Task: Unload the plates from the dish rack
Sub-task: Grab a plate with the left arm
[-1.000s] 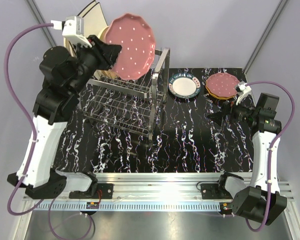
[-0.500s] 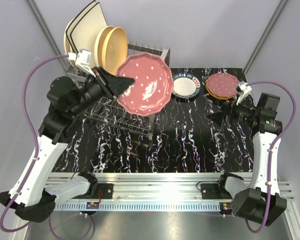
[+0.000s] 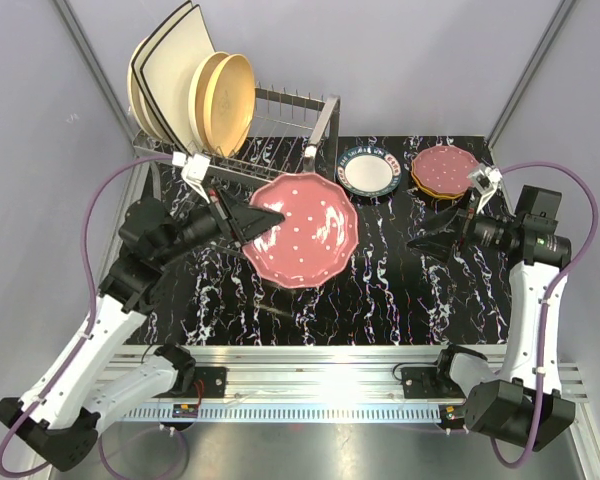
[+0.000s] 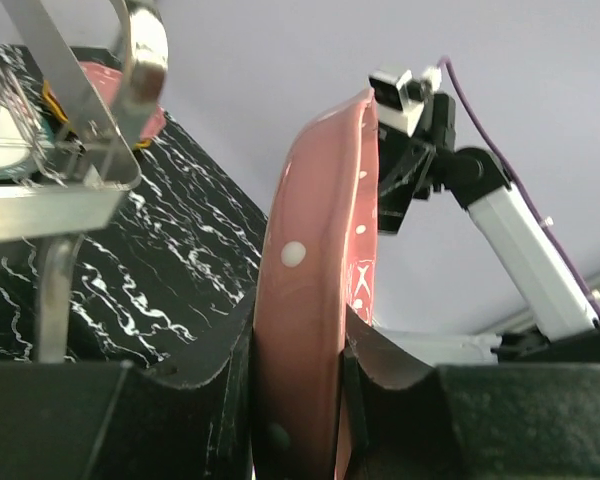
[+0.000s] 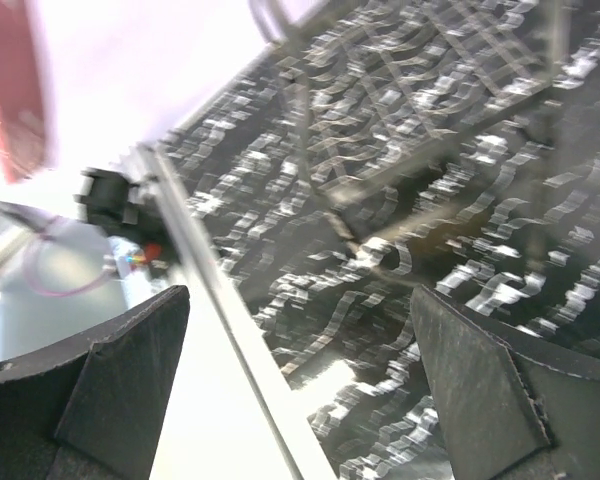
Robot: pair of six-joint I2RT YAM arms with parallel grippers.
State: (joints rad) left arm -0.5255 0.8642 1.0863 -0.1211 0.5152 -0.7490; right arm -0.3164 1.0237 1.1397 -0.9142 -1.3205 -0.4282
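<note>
My left gripper [image 3: 262,222] is shut on the rim of a maroon scalloped white-dotted plate [image 3: 305,228] and holds it in the air over the middle of the table, in front of the dish rack [image 3: 280,110]. In the left wrist view the plate [image 4: 315,290] stands edge-on between my fingers. The silver wire rack at the back left holds two cream square plates [image 3: 165,75] and cream/yellow round plates [image 3: 225,95]. My right gripper [image 3: 430,232] is open and empty above the table's right side; it also shows in the right wrist view [image 5: 300,390].
On the black marbled table [image 3: 380,300], a white plate with dark patterned rim [image 3: 368,170] lies at the back centre. A maroon dotted plate on an orange one [image 3: 445,170] lies at the back right. A metal rail runs along the near edge.
My left arm has carried the maroon plate down and right, from above the rack to over the table's middle. My right gripper has shifted slightly toward the centre.
</note>
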